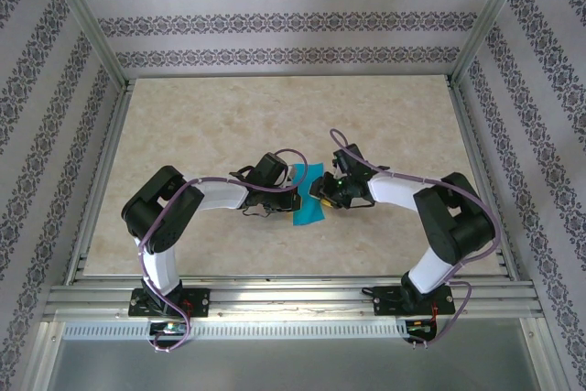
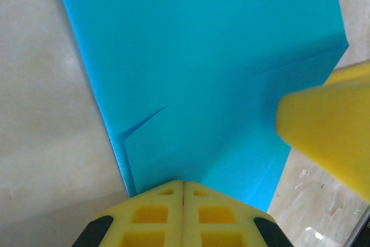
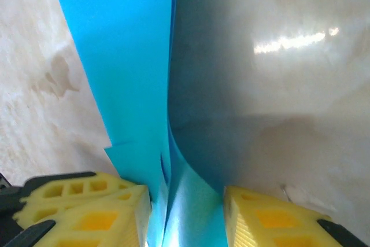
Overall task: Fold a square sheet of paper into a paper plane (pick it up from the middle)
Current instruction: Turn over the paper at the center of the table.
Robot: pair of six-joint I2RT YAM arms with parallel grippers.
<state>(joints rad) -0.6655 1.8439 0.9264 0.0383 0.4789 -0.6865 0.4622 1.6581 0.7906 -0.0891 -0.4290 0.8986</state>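
The teal-blue sheet of paper [image 1: 309, 197] lies partly folded at mid-table, between the two grippers. In the left wrist view the paper [image 2: 202, 56] is flat with diagonal creases. My left gripper [image 2: 184, 184] is shut, and its yellow tips rest at the paper's near edge; whether any paper is pinched between them I cannot tell. From above, the left gripper [image 1: 289, 192] sits at the sheet's left side and the right gripper [image 1: 321, 191] at its right. My right gripper [image 3: 188, 192] stands open, with a raised curled flap of the paper [image 3: 133, 56] between its fingers. One right finger [image 2: 326, 131] shows blurred.
The beige marbled tabletop [image 1: 211, 125] is fenced by aluminium rails [image 1: 293, 299] and patterned walls [image 1: 293, 25]. Both arms reach inward from the near edge, their wrists close together over the paper.
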